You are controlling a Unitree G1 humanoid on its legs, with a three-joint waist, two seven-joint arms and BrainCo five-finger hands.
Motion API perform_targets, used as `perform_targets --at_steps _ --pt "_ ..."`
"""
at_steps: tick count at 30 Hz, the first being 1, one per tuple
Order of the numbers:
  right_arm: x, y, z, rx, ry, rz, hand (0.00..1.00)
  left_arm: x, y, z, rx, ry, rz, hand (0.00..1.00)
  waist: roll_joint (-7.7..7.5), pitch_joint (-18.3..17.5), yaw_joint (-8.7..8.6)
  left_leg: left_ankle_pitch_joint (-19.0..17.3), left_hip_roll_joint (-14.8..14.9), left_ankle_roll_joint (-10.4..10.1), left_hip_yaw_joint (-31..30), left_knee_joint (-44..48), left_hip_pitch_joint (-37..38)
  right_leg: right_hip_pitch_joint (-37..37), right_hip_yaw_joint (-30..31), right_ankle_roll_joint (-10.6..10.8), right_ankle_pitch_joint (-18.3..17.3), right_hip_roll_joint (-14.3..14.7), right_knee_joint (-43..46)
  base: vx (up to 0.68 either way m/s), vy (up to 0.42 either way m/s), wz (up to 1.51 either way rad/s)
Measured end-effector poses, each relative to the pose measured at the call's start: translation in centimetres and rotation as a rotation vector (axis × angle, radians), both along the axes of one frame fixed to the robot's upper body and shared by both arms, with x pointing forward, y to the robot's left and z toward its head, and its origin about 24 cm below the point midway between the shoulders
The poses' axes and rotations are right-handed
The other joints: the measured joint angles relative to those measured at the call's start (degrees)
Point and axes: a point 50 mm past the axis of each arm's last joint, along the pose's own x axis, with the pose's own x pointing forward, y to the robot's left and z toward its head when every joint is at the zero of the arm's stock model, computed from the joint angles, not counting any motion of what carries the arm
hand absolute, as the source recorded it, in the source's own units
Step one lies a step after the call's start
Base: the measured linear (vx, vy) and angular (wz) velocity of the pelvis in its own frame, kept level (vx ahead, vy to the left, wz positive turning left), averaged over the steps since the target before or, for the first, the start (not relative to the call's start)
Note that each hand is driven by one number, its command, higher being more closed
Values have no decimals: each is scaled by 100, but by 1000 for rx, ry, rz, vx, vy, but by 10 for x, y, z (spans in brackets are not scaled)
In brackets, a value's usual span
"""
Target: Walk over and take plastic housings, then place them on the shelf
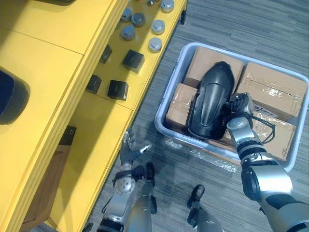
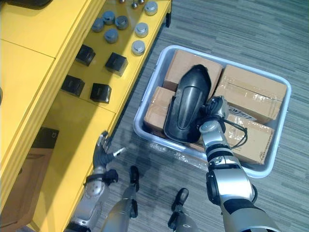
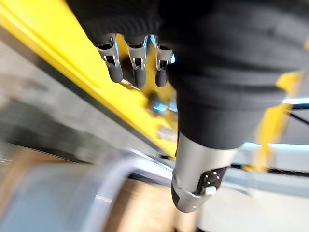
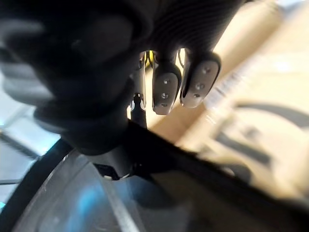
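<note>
Black plastic housing (image 1: pixel 210 99) lying lengthwise on top of taped cardboard boxes (image 1: pixel 275 89), inside a pale grey bin (image 1: pixel 170 86) standing on the grey carpeted floor (image 1: pixel 231 24). Domed, glossy side up, narrower rounded end toward the far boxes. At its right edge, near the broader near end, the right hand (image 1: pixel 240 104), touching the housing; in the right wrist view, fingers (image 4: pixel 164 92) curled down past the housing's dark rim, thumb on the near side, pinching that edge. Just left of the bin, a yellow shelf (image 1: pixel 43 72) in stepped levels, carrying small black blocks (image 1: pixel 133 60) and, farther along, a cluster of round grey caps (image 1: pixel 155 44). Well apart from the housing, by the near edge of the shelf's lowest level, the left hand (image 1: pixel 129 150), fingers (image 3: pixel 137 67) loosely straight with the thumb spread out, holding nothing.
</note>
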Motion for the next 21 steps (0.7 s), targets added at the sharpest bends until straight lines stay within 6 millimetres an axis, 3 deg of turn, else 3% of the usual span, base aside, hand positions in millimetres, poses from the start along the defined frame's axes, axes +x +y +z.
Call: perform_targets --at_steps 3,7,13,19,21 --pt "-3 13 22 -77 -89 39 100 13 -12 30 -84 -78 -89 0 1 -5 -98 0 9 0 140 -19 227 84 155 1 -1 -17 77 -6 0 -18" --pt "-8 25 34 -120 -154 82 100 24 -23 45 -149 -87 -181 0 0 -47 -297 43 17 3 188 -170 367 113 193 4 -4 -10 94 -19 -1 -12" --pt "-17 43 17 -122 -154 154 100 32 -34 30 -260 25 -249 0 -6 -244 -483 88 22 3 315 -314 687 268 301 6 -4 -8 148 8 3 -9" --pt "-34 79 1 -185 -188 271 100 35 -42 4 -279 159 -266 0 -31 -631 -584 58 66 -35 424 -319 999 560 338 6 -5 33 61 16 -7 -6" --pt "-41 89 -6 -176 -195 305 100 34 -46 -9 -273 224 -273 0 -72 -904 -605 28 88 -70 452 -323 1063 663 347 7 -7 70 -66 -18 -12 -8"
